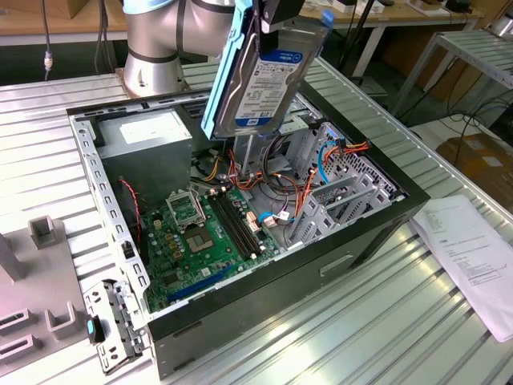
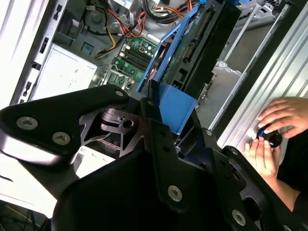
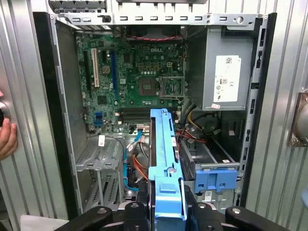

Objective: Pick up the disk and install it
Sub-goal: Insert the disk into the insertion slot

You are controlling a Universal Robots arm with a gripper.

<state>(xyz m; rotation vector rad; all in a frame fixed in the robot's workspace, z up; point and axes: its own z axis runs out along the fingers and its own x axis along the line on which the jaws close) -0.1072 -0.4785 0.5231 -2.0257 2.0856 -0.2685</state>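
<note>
Nearest in the exterior view, a metal bracket [image 1: 116, 325] is attached to the near corner of the open computer case [image 1: 264, 297]. Inside the case, the motherboard [image 1: 200, 233] is lying flat. Over the interior, the gripper [image 1: 279, 20] is holding the disk [image 1: 260, 80] by its upper end, jaws clamped on it (tilted, label towards the camera). Farther back, the grey power supply [image 1: 148, 140] is sitting in the case's far corner.

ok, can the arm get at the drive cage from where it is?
Probably yes: the case is open, the arm holds the disk above it, and the cage looks uncovered; cables sit beside it.
</note>
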